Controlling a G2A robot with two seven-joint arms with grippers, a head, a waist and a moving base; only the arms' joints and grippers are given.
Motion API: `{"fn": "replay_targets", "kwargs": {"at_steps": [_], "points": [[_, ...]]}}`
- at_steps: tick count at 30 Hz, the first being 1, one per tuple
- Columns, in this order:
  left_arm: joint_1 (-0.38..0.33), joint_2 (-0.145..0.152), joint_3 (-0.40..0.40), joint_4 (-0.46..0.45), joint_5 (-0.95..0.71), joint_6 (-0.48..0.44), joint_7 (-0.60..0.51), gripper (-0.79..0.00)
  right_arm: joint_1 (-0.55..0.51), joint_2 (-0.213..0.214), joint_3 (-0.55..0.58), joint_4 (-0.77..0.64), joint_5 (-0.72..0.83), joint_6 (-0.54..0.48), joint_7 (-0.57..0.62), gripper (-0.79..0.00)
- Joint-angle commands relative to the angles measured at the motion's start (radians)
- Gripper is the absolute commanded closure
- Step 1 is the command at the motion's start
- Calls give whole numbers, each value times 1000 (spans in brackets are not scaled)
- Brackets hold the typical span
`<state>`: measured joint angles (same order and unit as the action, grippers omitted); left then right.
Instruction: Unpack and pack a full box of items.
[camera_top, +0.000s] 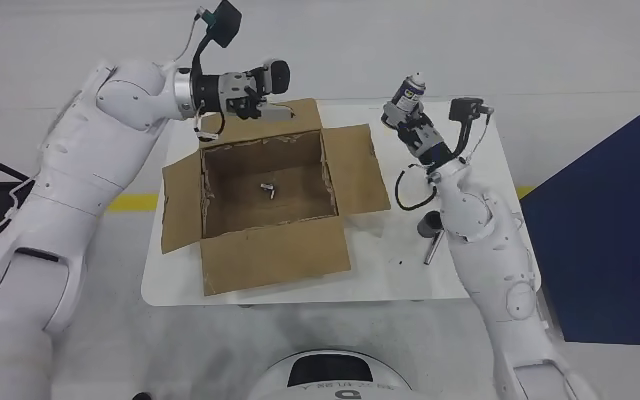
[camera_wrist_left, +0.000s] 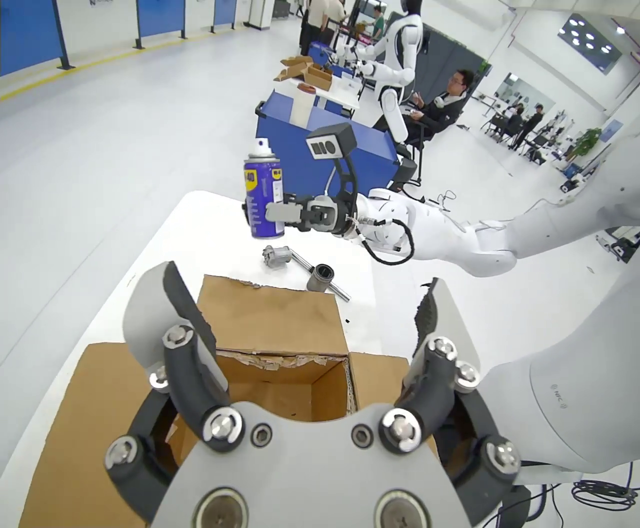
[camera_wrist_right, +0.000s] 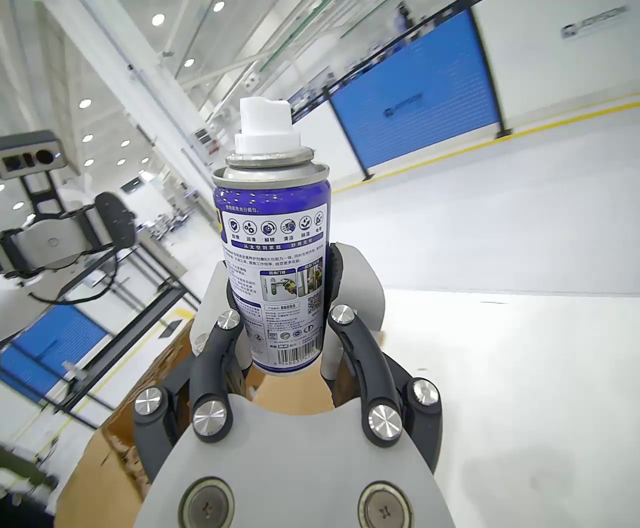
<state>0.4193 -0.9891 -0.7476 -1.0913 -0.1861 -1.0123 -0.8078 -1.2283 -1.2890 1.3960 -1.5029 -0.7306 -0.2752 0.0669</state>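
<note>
Top view showed us our right end effector (camera_top: 418, 128) closed around the upright spray can (camera_top: 407, 97) beside the box (camera_top: 360, 175), likely mid-unpacking, while our left end effector (camera_top: 270, 93) hung wide open over the box's far flap, free for the small part (camera_top: 267, 188) inside.

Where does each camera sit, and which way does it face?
Top view: above the arms, looking down on the table and open cardboard box; both arms show.
Left wrist view: behind the open left gripper, facing across the box toward the right gripper holding the spray can.
Right wrist view: behind the right gripper, facing the can and hall.
All share can and box.
</note>
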Motion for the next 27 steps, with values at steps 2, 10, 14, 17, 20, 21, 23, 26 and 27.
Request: {"fn": "replay_targets", "kwargs": {"at_steps": [2, 10, 14, 17, 20, 21, 23, 26, 27], "points": [[35, 27, -55, -3, 7, 0, 0, -785, -27, 2, 37, 22, -64, 130, -70, 0], [161, 91, -218, 20, 11, 0, 0, -785, -67, -5, 99, 68, -126, 442, -192, 0], [197, 105, -240, 25, 32, 0, 0, -785, -67, -6, 99, 66, -131, 469, -194, 0], [197, 105, -240, 25, 32, 0, 0, -785, -67, -6, 99, 66, -131, 469, -194, 0], [197, 105, -240, 25, 32, 0, 0, -785, -67, -6, 99, 66, -131, 469, -194, 0], [197, 105, -240, 25, 32, 0, 0, -785, -67, -6, 99, 66, -131, 469, -194, 0], [197, 105, -240, 25, 32, 0, 0, -785, -67, -6, 99, 66, -131, 469, -194, 0], [197, 105, -240, 25, 32, 0, 0, -785, -70, -5, 104, 82, -140, 471, -179, 0], [197, 105, -240, 25, 32, 0, 0, -785, -66, -3, 111, 95, -145, 470, -167, 0]]}}
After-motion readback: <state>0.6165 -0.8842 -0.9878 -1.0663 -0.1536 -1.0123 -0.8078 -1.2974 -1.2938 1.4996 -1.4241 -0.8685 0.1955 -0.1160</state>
